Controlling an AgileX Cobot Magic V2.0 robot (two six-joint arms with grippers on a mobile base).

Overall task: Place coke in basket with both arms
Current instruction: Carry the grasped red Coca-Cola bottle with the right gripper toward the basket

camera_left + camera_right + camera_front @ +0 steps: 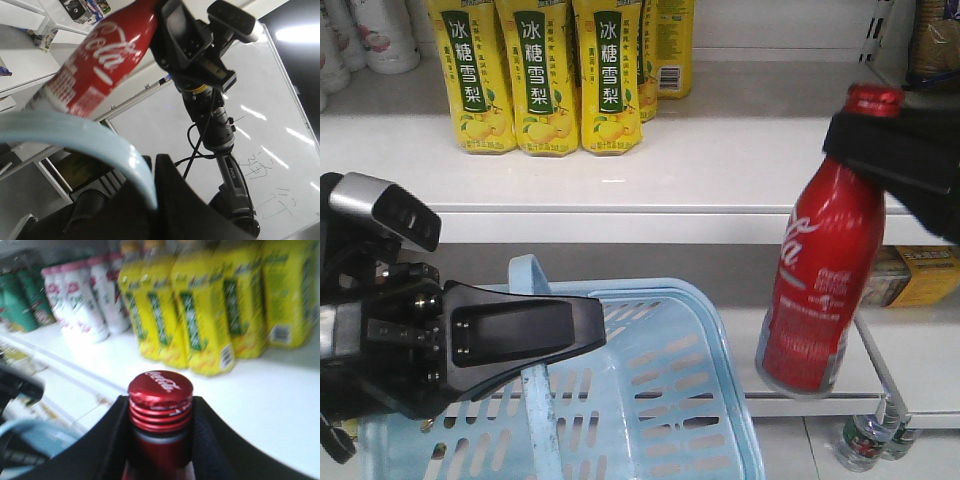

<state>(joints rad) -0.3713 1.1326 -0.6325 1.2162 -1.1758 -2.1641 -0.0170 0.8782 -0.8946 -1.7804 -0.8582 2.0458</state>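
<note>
In your front view, the coke point(815, 290) hangs in the air at three o'clock, clear of the shelves. It tilts, with its red cap toward one o'clock and its base toward seven. Your right gripper point(865, 135) is clamped on the bottle's neck just under the cap. The right wrist view shows the black jaws pressed against both sides of the neck.

The light blue basket point(660, 420) sits at six o'clock, lower than the bottle and off to its nine o'clock side. The bottle is outside the basket, not over it. Your left gripper point(535, 345) is at eight o'clock, closed on the basket's handle point(528, 275). In the left wrist view the pale blue handle curves down between the dark jaws.

A row of yellow drink bottles point(550, 75) stands on the white shelf point(720, 160) at eleven o'clock.
</note>
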